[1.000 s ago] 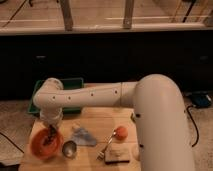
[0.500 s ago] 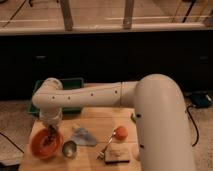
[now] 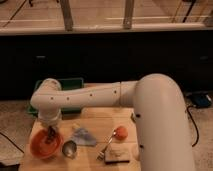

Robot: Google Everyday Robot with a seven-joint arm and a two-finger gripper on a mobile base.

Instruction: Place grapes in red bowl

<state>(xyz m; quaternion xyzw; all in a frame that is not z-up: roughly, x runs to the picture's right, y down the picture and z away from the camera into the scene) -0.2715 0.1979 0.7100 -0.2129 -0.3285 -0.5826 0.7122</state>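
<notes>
Camera view: the white arm [image 3: 90,97] is reaching across the table [image 3: 100,122] toward its 8 o'clock corner, and the gripper [image 3: 50,134] is hanging directly above the red bowl [image 3: 44,145]. A dark cluster, judged to be the grapes [image 3: 48,139], is showing at the gripper tip over the bowl's interior; whether the gripper is clamping or releasing them cannot be told. At 3 o'clock of the bowl are lying a metal spoon-cup [image 3: 69,148], a blue cloth [image 3: 84,136] and an orange fruit [image 3: 121,133]; a green bin [image 3: 75,82] is sitting at 12 o'clock. Risk: a release off-centre could be sending berries over the shallow rim.
</notes>
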